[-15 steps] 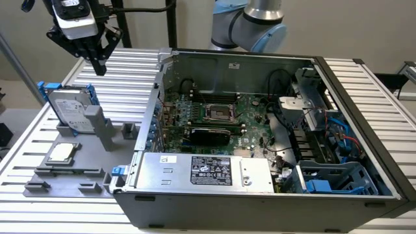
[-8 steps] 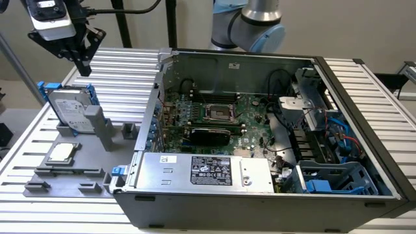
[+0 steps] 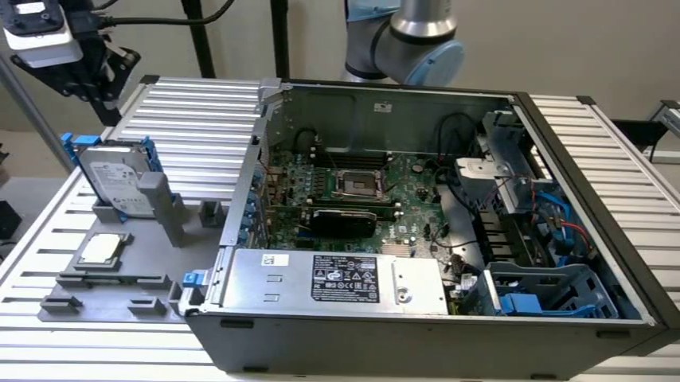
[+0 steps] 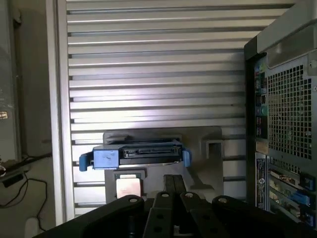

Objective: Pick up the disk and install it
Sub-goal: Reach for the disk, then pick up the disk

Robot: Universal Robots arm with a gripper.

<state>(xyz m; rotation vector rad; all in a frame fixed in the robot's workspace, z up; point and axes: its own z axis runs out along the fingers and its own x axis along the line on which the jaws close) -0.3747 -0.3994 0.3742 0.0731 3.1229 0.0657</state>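
Observation:
The disk point(image 3: 113, 180) is a silver-grey drive with a white label and blue side rails. It stands upright on its edge in a grey holder point(image 3: 159, 208) at the exterior view's left. In the wrist view the disk point(image 4: 136, 153) shows edge-on from above, its connector side facing the camera. My black gripper point(image 3: 107, 102) hangs in the air above and slightly in front of the disk, well clear of it. Its fingers point(image 4: 170, 187) lie together, shut on nothing.
An open computer case point(image 3: 579, 171) lies on the slatted table, with motherboard, a silver box with a black label point(image 3: 334, 278) and a blue drive cage point(image 3: 552, 290). A small square chip point(image 3: 101, 249) rests on the grey fixture. The case's rear grille point(image 4: 287, 124) stands beside the holder.

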